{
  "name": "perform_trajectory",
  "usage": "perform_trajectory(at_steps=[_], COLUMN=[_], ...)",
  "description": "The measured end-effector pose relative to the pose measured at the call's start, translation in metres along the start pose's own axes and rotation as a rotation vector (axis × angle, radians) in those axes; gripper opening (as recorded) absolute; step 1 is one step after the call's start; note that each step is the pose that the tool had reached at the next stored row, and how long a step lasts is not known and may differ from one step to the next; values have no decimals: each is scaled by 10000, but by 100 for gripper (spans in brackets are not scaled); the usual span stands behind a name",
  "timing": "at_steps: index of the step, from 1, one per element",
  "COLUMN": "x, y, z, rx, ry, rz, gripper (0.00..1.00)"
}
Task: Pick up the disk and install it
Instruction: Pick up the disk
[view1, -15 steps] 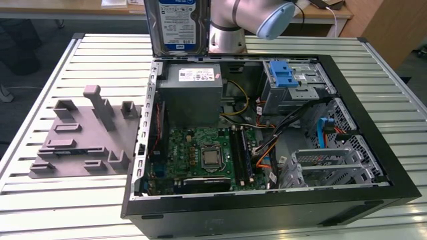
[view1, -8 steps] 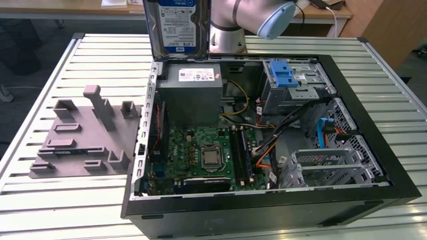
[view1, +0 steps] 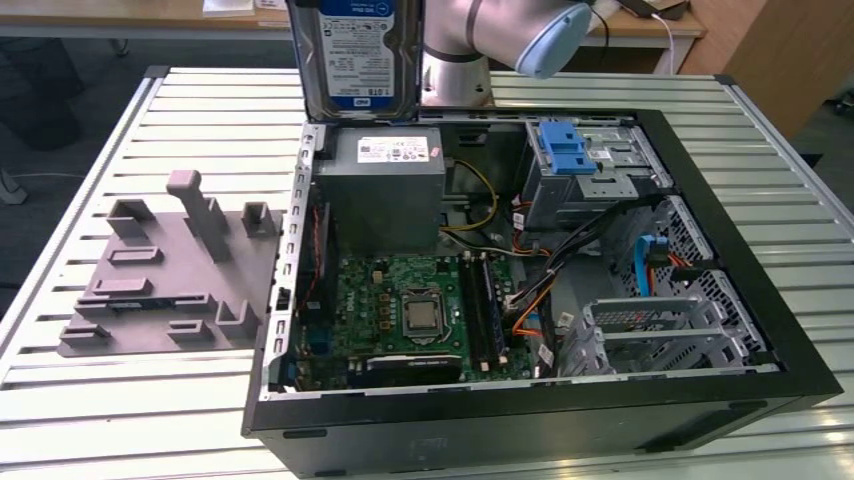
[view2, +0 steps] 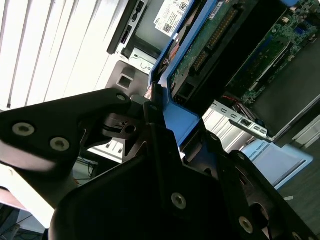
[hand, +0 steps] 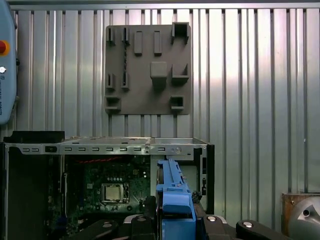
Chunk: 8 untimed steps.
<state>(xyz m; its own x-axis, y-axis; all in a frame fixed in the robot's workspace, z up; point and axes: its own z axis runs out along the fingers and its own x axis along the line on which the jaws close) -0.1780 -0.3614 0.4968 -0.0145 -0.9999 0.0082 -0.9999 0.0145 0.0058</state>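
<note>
- Exterior view's up high, angling down on the computer case (view1: 534, 430).
- First wrist view: above the case, looking straight down.
- Second wrist view: slanting past the gripper (view2: 154, 102); all share the case's motherboard (view1: 387, 290).

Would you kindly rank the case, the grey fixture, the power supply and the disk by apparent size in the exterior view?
1. case
2. grey fixture
3. power supply and disk: these look alike, and the disk is cut off by the picture's top edge, so I leave them unranked.

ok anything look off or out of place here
Nothing looks damaged or spilled. The flat silver-grey disk with blue rails stands on edge in mid-air above the open black computer case, clamped in the pincer rather than seated in a bay, which suits a carry.
</note>
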Motion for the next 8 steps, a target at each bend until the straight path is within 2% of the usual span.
perform_trajectory(at_steps=[4,8], x=[0,0], y=[-59,-146], z=[-1,-1], rx=[0,-1], ry=[0,0], rz=[0,0], gripper=[36,36])
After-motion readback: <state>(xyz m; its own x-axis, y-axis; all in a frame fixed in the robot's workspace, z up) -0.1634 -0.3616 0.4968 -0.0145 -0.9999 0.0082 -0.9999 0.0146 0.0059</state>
